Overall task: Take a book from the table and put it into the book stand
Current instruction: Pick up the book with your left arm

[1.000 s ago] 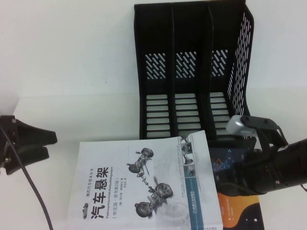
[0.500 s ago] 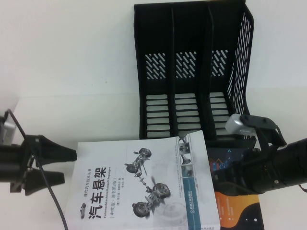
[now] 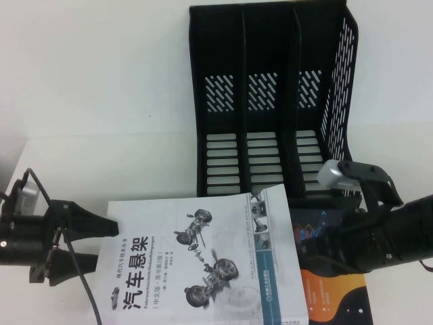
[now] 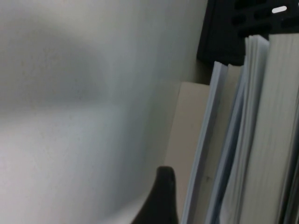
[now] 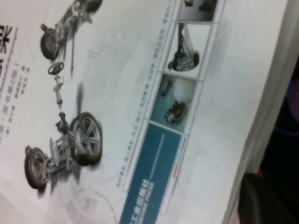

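High view: the book (image 3: 203, 261) lies just in front of the book stand (image 3: 270, 101). Left gripper (image 3: 101, 240), jaws apart, brackets its far-left edge; right gripper (image 3: 314, 247) at its spine, can't tell the jaws.

Left wrist: page edges close, so I'd straddle the whole stack before closing.

Right wrist: just cover art.

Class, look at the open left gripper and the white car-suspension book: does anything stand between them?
Nothing visible does. The left gripper sits open right at the left edge of the white book, only bare table beside it. The right gripper is at the book's right edge.
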